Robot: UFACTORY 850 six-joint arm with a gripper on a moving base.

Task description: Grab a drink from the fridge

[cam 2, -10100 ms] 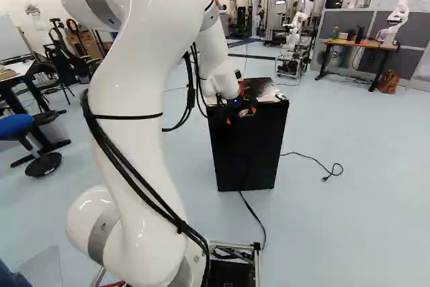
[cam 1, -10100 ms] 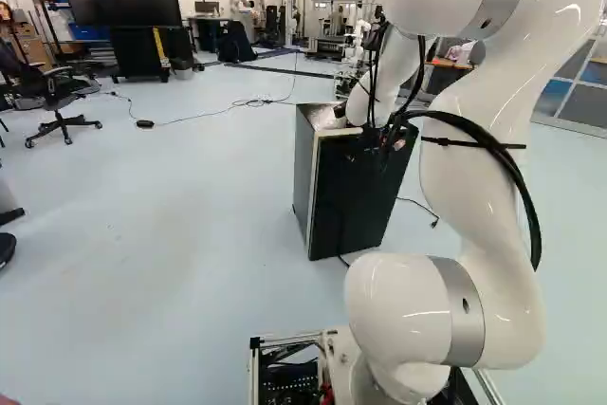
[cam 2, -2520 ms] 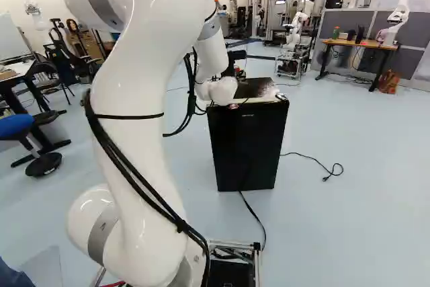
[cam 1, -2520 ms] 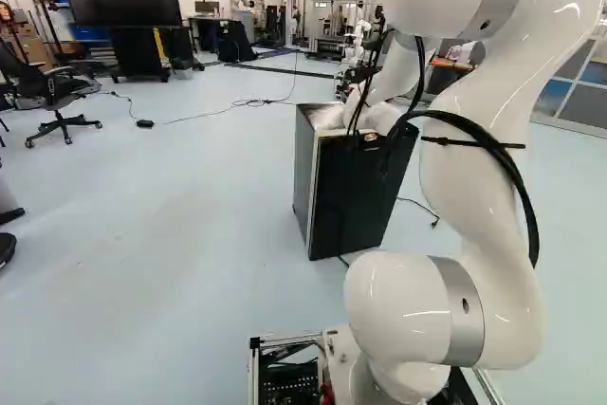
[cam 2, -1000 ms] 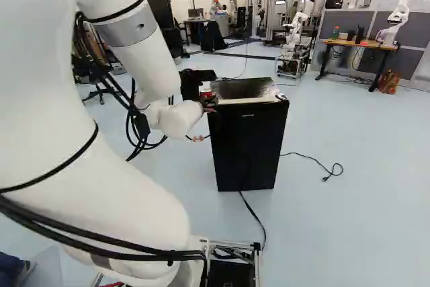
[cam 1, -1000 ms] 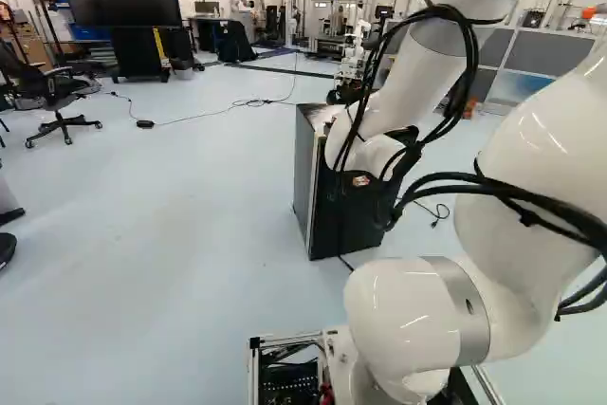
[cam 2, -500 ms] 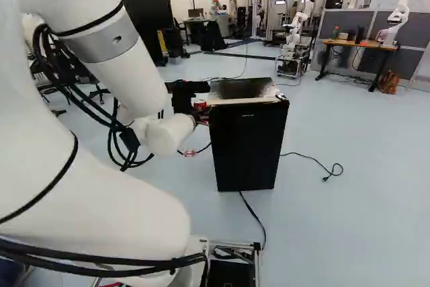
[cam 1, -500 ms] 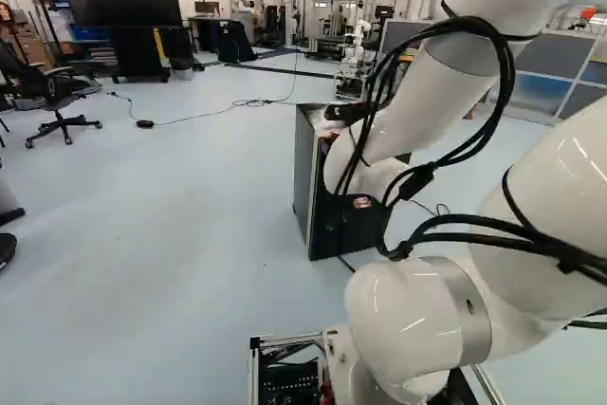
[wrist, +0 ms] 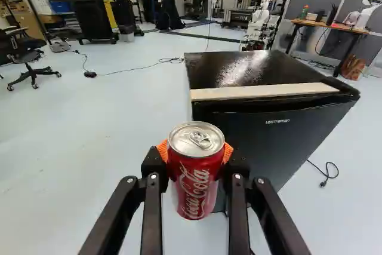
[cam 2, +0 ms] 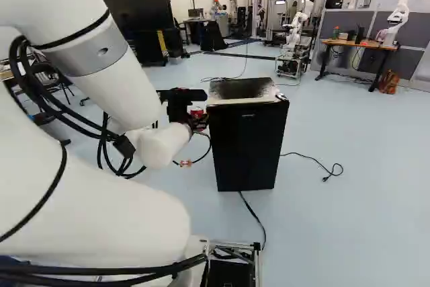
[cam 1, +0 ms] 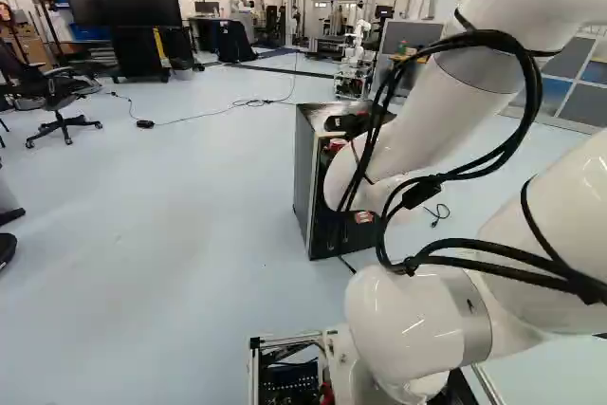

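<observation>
In the right base view, the gripper (cam 2: 197, 123) is at the end of the white arm (cam 2: 122, 77), just outside the fridge's left upper corner. It holds the red drink can (cam 2: 197, 109), partly hidden behind the black parts. The fridge (cam 2: 247, 146) stands to the right of the can, its top edge near the can's height; whether gripper and fridge touch cannot be told here. A power cord (cam 2: 254, 214) trails from the fridge's foot, and a wide stretch of floor (cam 2: 363, 220) opens to its right.

In the left base view, the arm comes in from the right and crosses in front of the fridge, covering much of its front. A bit of the can shows above the arm, against the fridge's upper front. Floor spreads broadly to the left — well past the fridge's side edge.

In the wrist view, the can stands between the two fingers (wrist: 153, 192), pinched from both sides by the orange pads (wrist: 162, 150). Its silver lid faces the camera and rises a little past the fingertips. The fridge's pale-edged top and dark front lie ahead and to one side — on the other side, open floor runs toward an office chair (wrist: 25, 58).
</observation>
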